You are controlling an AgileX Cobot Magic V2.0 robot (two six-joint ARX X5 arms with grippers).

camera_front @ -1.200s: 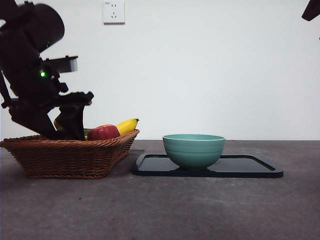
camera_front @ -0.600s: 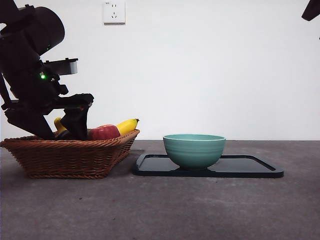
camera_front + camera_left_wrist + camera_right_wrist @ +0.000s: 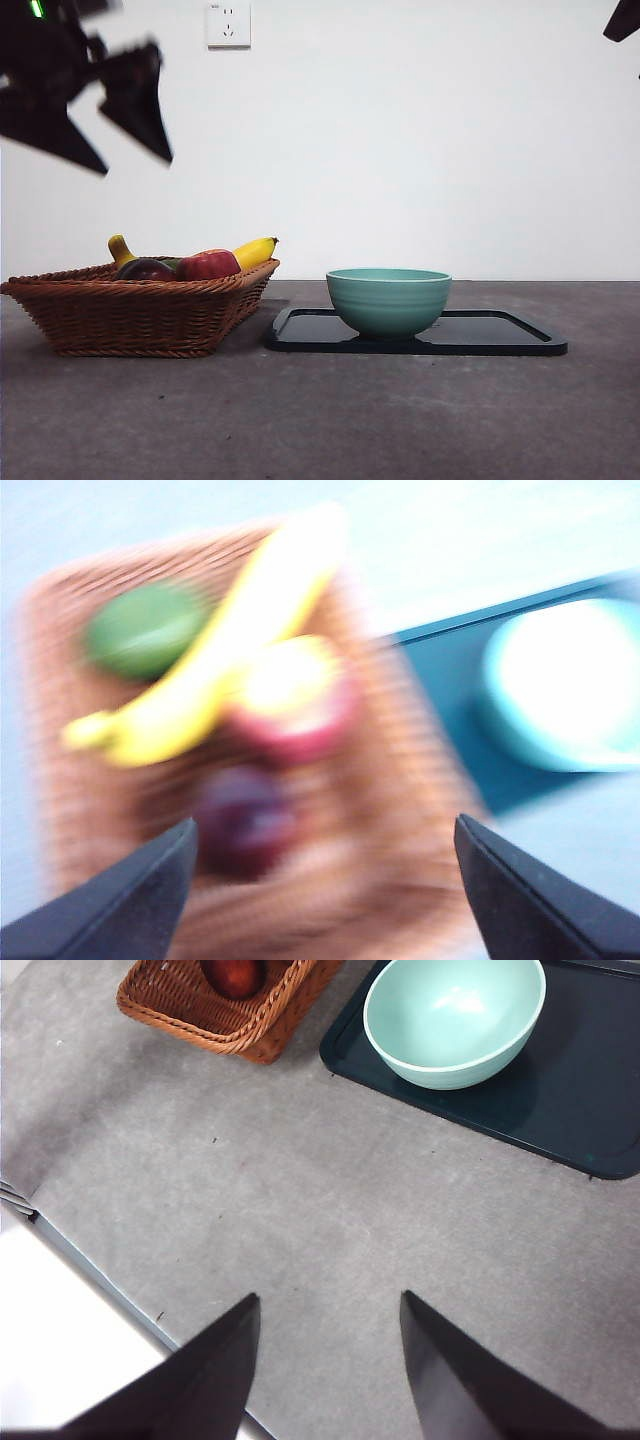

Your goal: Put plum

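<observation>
The plum, dark purple and glossy, lies in the wicker basket at the left, beside the red apple. The blurred left wrist view shows the plum in the basket below my jaws. My left gripper hangs high above the basket, open and empty; it also shows in its own view. My right gripper is open and empty over the bare table and shows only as a black tip at the top right.
The basket also holds a banana and a green fruit. A teal bowl stands on a dark tray right of the basket. The table's near edge shows in the right wrist view.
My left gripper has risen out of the basket to high above it, empty. The plum, hidden behind the jaws before, now shows in the basket. The right arm has not moved.
</observation>
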